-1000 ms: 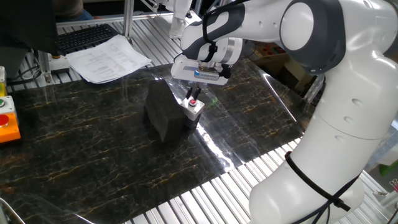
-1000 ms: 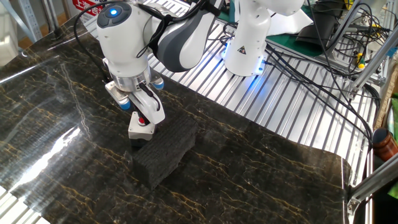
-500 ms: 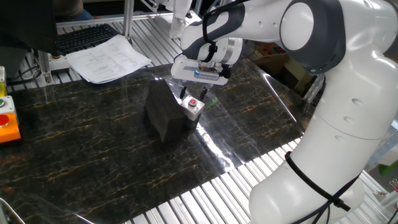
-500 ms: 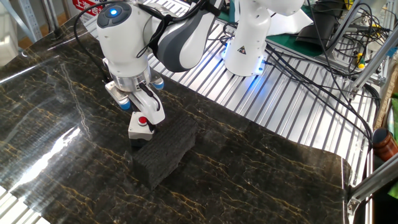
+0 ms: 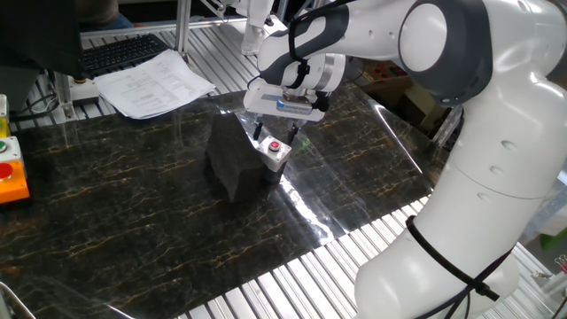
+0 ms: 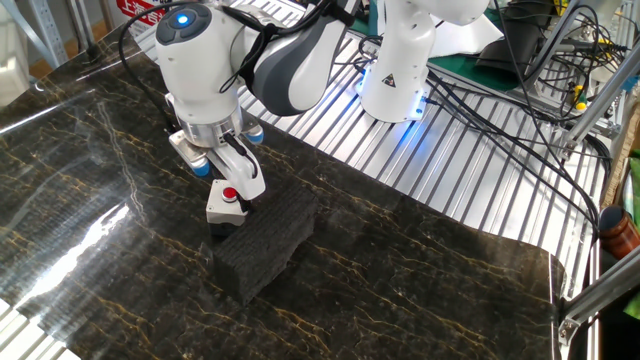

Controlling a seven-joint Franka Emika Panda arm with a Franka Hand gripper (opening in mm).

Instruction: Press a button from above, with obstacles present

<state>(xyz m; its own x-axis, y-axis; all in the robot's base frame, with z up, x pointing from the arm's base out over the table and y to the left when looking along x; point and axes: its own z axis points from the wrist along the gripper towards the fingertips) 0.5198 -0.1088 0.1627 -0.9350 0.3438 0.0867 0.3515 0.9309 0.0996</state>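
Since a second earlier, the end effector (image 5: 275,135) had parted its fingers above the small round red push-button (image 5: 275,145), which then showed uncovered on top of its pale grey square housing box (image 5: 273,157); in the half second just past, almost nothing had shifted. The end effector hung just above the button and apart from it, holding nothing, and its fingers were parted. In one fixed view the button lay straight down from the fingertips, at about 6 o'clock. The box stood on the dark marbled bench (image 5: 124,204), touching or just beside the matte black angular block (image 5: 236,162), which lay at its 9 o'clock in that view. In the other fixed view the block's (image 6: 266,244) long axis ran from 7 o'clock to 1 o'clock, alongside the box. Any renewed press would probably need only a vertical descent, keeping clear of the block.
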